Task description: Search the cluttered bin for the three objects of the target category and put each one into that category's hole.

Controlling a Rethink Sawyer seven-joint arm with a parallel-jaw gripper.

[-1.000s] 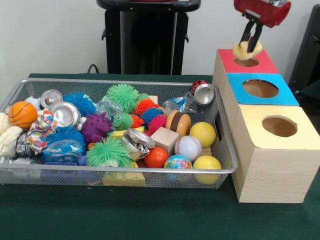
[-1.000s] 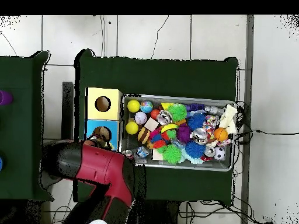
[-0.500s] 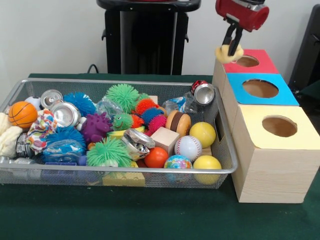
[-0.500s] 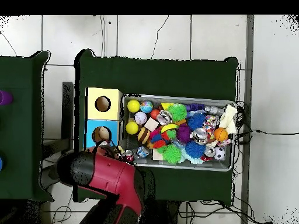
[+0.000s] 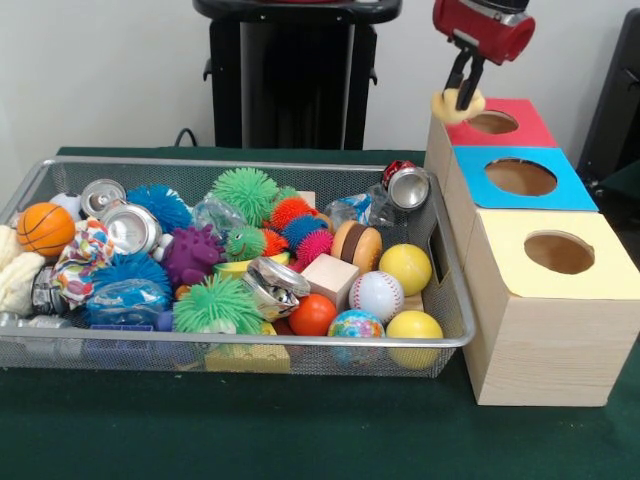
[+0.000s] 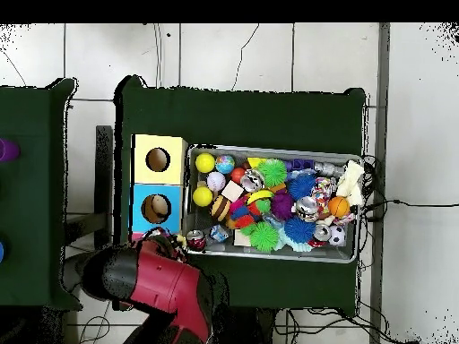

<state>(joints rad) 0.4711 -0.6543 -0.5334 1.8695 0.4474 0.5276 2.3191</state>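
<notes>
- Setting: green cloth table (image 5: 300, 440) against a pale wall, with the black robot pedestal (image 5: 290, 70) at the far side.
- The bin (image 5: 240, 345) takes up most of the near table and is heavily loaded: spiky rubber balls, crushed cans, smooth balls, a wooden cube (image 5: 329, 277), a toy burger (image 5: 357, 245), plush pieces at one end. From here I cannot say which category is the target.
- Beside the bin stands a row of three wooden boxes: yellow top nearest me, blue in the middle, red-topped box (image 5: 520, 125) farthest.
- The hole (image 5: 493, 122) in the red top looks dark; no item visible in it. Deposits so far cannot be counted.
- The gripper (image 5: 460, 92) hangs from the red arm head (image 5: 484, 25), clenched on a pale yellow fluffy object (image 5: 457, 103).
- Relation: the object hangs off the hole, over the red box's corner on the bin side. The hole lies just beside it, away from the bin. Overhead, the arm covers the red box, so no cross-check is possible.
- Judgement: one item in transit, not yet delivered; it needs a short shift over the opening before release. Likely more searching in the bin remains.
</notes>
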